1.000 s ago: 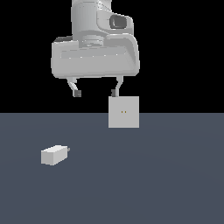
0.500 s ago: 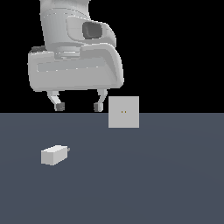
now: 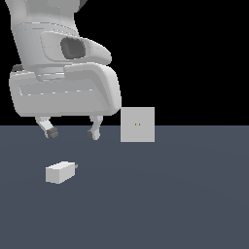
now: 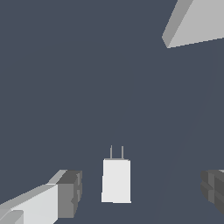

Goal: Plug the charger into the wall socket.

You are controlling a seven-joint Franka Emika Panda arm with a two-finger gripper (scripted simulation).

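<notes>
Fingers [image 3: 50, 131] spread wide, nothing between them; dark pads at the tips. Gripper [image 3: 72, 133] hangs above the dark grey floor [image 3: 185, 204], clear of it.

Wrist view: both fingertips [image 4: 70, 192] flank the charger [image 4: 116, 180], a gap on each side, no contact. Charger lies flat on the floor below the gripper [image 4: 141, 190]; two thin prongs stick out of its far end, toward the open floor.

Exterior view: charger [image 3: 60, 172] sits on the floor below the gripper, toward the exterior view's left, prongs pointing to that view's right.

Wall socket [image 3: 137, 124] is upright, raised above the floor, to the exterior view's right of the fingers, well apart from the charger. Two small yellowish holes at its centre. In the wrist view only a light-grey edge of the socket [image 4: 197, 22] shows at the frame corner.
</notes>
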